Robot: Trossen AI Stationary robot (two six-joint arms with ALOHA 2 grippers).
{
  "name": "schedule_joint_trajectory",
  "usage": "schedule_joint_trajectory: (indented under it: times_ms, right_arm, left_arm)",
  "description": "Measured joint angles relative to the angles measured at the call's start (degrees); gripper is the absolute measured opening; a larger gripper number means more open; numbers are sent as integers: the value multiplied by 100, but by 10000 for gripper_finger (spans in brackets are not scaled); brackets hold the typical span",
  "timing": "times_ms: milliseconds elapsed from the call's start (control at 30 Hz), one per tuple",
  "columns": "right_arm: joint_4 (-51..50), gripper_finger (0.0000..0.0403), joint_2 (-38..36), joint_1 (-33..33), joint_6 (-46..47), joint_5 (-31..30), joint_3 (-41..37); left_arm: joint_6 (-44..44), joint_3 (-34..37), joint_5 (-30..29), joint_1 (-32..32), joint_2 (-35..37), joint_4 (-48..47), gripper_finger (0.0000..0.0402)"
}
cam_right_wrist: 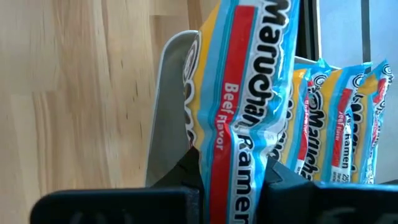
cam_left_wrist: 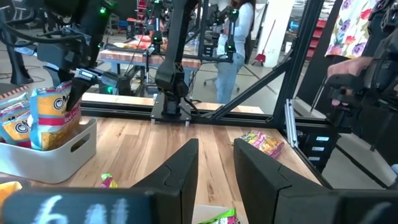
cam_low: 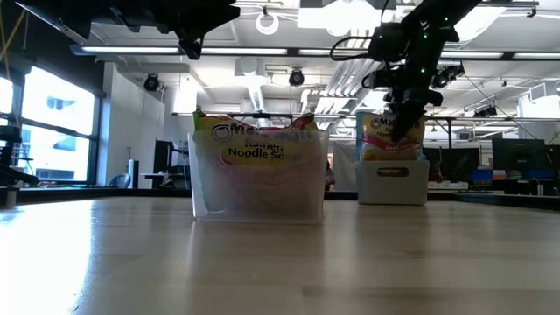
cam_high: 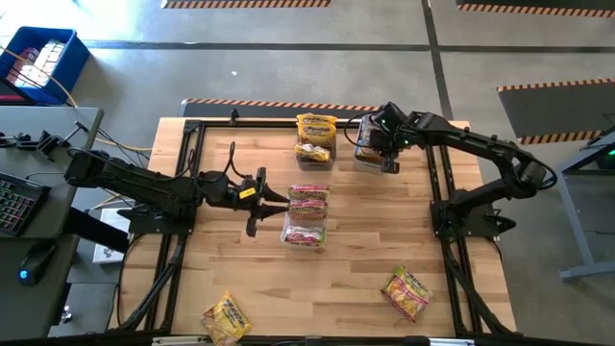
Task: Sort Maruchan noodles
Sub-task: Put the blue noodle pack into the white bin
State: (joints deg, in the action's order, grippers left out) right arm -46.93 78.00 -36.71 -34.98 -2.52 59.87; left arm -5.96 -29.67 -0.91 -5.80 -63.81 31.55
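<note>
My right gripper (cam_high: 389, 161) is at the table's far side, over a white bin (cam_low: 392, 182). It is shut on a yellow, blue and red Maruchan noodle packet (cam_right_wrist: 239, 93). More such packets (cam_right_wrist: 339, 118) stand in that bin. My left gripper (cam_left_wrist: 216, 168) is held level and open, with nothing between its fingers. It is just left of the clear middle bin (cam_high: 307, 213), which holds pink-and-green packets. A second clear bin (cam_high: 315, 139) at the far edge holds yellow packets. Two loose packets (cam_high: 226, 317) (cam_high: 406, 293) lie flat near the table's front edge. My right gripper pinches the packet's upper end (cam_right_wrist: 227, 177) between its two fingers, across its flat faces. The fingers come from above, slanting down. The packet hangs roughly upright below them, with its lower part (cam_low: 385, 153) down inside the white bin among the other packets.
Black frame rails (cam_high: 192, 183) run along the table's left, right and far sides. Bare wood lies between the bins and the two loose packets at the front. Beyond the table, people (cam_left_wrist: 236, 43) stand in the room, and a hand (cam_left_wrist: 348, 65) shows at the right.
</note>
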Motion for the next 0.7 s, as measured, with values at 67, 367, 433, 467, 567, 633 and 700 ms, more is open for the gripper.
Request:
schedule_joint_trajectory:
  times_ms: [67, 367, 433, 467, 567, 633, 700]
  right_arm:
    - [-97, 39, 4, 0, 4, -41, 92]
    - [-118, 39, 2, 9, 328, 306, 403]
    - [-188, 39, 2, -2, 456, 293, 403]
    - [-195, 39, 2, -4, 542, 275, 403]
    - [-261, 39, 2, -7, 662, 254, 403]
    - [-302, 39, 2, -7, 672, 256, 403]
    - [-283, 39, 2, -7, 693, 256, 385]
  left_arm:
    - [0, 0, 0, 0, 0, -2, 91]
    - [37, 0, 0, 2, 0, 0, 91]
    - [55, 0, 0, 2, 0, 1, 91]
    - [55, 0, 2, 2, 0, 1, 91]
    - [57, 0, 1, 2, 0, 1, 91]
    - [57, 0, 2, 2, 0, 1, 91]
    - [47, 0, 2, 2, 0, 1, 91]
